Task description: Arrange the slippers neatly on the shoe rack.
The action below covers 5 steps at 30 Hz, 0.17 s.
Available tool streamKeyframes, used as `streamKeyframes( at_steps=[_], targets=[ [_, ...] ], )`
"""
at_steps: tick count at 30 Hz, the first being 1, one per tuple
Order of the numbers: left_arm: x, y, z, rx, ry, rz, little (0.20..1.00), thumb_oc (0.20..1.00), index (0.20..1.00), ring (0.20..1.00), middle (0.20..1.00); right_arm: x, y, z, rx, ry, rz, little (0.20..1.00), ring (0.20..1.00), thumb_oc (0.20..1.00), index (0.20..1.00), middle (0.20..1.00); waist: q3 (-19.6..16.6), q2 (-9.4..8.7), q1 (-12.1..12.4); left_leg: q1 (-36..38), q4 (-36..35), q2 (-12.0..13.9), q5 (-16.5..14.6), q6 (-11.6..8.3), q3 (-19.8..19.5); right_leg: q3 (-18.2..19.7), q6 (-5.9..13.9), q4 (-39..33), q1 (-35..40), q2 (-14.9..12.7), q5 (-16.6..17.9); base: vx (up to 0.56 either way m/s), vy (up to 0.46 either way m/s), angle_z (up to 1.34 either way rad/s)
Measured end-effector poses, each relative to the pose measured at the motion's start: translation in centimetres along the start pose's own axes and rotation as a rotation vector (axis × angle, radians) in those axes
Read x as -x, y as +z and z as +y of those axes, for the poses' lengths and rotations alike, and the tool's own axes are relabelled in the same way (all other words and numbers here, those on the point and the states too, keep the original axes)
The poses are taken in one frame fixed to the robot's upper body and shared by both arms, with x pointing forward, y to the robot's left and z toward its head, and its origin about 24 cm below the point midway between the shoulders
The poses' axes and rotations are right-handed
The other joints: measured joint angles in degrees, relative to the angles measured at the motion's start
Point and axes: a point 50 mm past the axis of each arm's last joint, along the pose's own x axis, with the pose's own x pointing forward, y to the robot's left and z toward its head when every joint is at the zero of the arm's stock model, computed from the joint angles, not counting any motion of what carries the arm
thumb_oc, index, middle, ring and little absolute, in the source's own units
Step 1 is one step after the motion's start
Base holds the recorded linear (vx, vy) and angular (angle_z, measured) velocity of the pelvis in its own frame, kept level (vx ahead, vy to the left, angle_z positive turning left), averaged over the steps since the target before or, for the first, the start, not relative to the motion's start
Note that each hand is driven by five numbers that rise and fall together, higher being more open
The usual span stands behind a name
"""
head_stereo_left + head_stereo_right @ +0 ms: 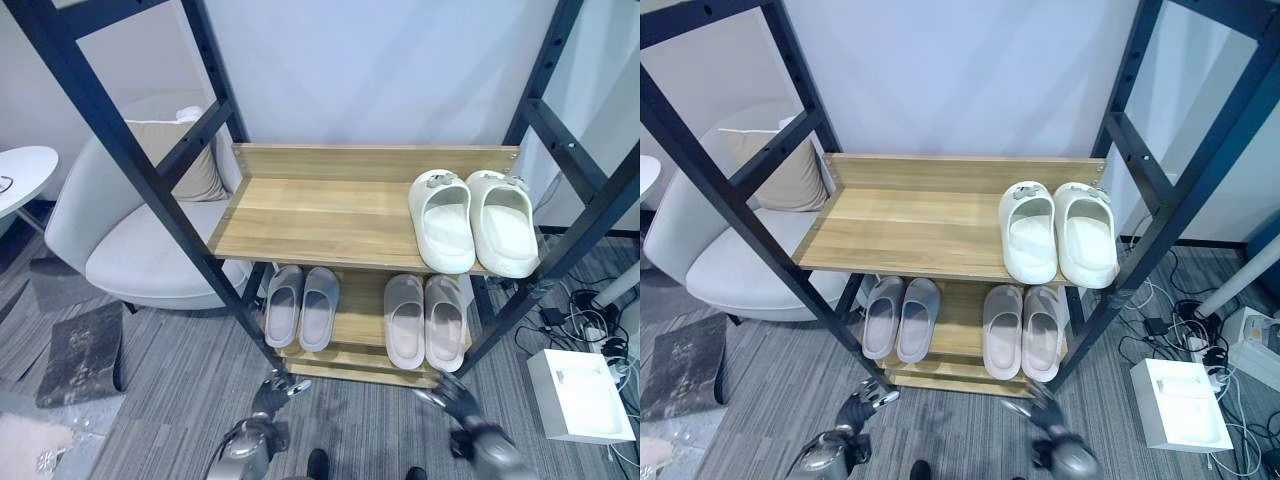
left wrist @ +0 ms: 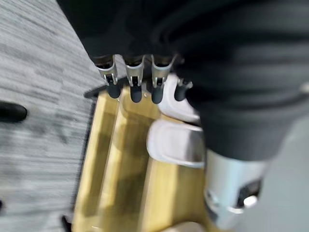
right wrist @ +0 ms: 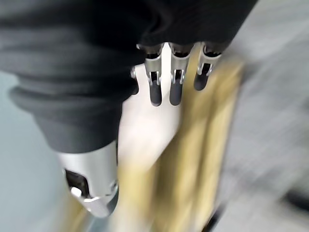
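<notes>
Your left hand (image 1: pixel 268 398) hangs low near the floor in front of the rack, with its fingers relaxed and holding nothing; the left wrist view shows the dark tips (image 2: pixel 133 92) pointing toward the lower shelf. Your right hand (image 1: pixel 458 398) is also low, on the other side, with the fingers (image 3: pixel 164 87) straight and empty.

All slippers are already on the shoe rack (image 1: pixel 330 215). The white pair (image 1: pixel 473 218) stands on the upper shelf at its right end, the two touching side by side. On the lower shelf, the grey pair (image 1: pixel 301 305) is at the left and the beige pair (image 1: pixel 424 320) at the right, well apart from each other.

I judge that the arranging is nearly finished, so the step now is only to check. Look whether the heels of each pair make one line with the shelf edge; the white pair seems to overhang the front edge a little. If you correct it, push with flat fingers on both heels together, slowly, so that neither one turns. Keep your arms away from the black frame posts (image 1: pixel 130 150) when you lift them.
</notes>
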Motion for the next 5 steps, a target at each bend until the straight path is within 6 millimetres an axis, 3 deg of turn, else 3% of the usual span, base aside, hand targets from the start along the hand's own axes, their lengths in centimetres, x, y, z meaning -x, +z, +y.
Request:
streamKeyframes(
  at_steps=[3,5],
  targets=[
    [-0.2,-0.6,0.0,-0.016,-0.002,0.037,1.0,1.0,1.0,1.0,1.0,-0.1,1.1,-0.2,0.008,-0.001,-0.046,1.0,1.0,1.0,1.0,1.0,0.03,-0.32,-0.4,0.4,0.01,0.53,0.14,-0.11,0.66,0.85,-0.19,-0.03,-0.13,0.36,0.27,0.01,-0.002,-0.15],
    [-0.3,-0.4,-0.7,-0.005,-0.018,0.031,1.0,1.0,1.0,1.0,1.0,0.1,3.3,1.6,0.023,0.073,-0.143,1.0,1.0,1.0,1.0,1.0,-0.07,-0.18,-0.35,0.32,0.01,0.81,0.18,-0.21,0.77,0.9,-0.35,-0.03,-0.21,0.64,0.35,0.0,0.0,0.0]
  ],
)
